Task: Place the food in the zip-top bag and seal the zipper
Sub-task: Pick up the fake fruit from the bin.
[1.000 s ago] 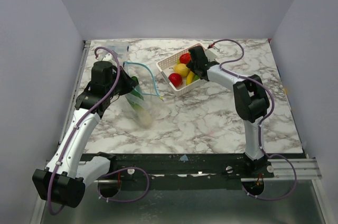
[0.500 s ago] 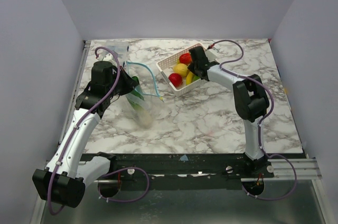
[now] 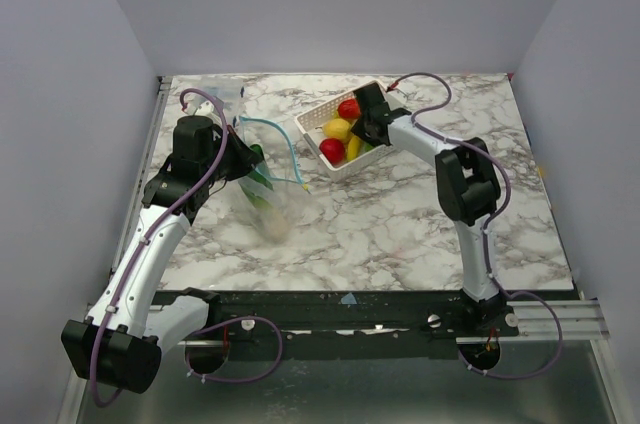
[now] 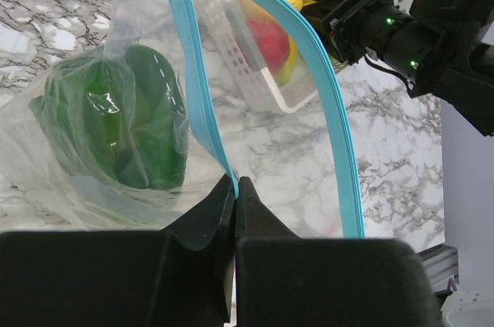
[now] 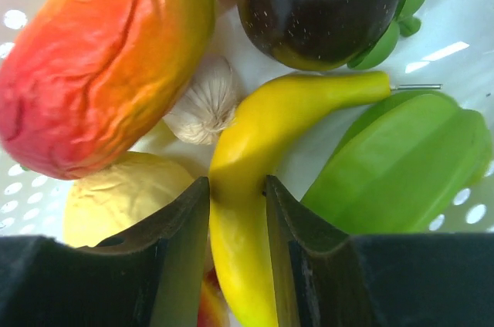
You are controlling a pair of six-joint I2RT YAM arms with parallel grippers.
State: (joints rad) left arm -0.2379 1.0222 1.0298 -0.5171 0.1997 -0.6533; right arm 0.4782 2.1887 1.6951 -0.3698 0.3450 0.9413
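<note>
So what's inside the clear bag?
A shiny green vegetable shows through the bag. Whatever lies under it, or deeper down, is hidden by it and the crinkly plastic.

One bag (image 4: 154,72), basket (image 3: 312,122); perhaps nine foods (image 5: 255,150)

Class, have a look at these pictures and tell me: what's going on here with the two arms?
The left gripper is shut on the zip-top bag at one side of its zipper, holding the mouth open. One green piece is already inside. The right gripper is down in the white basket, partly open over both sides of the banana, which lies among the other food. The bag is not yet sealed.
</note>
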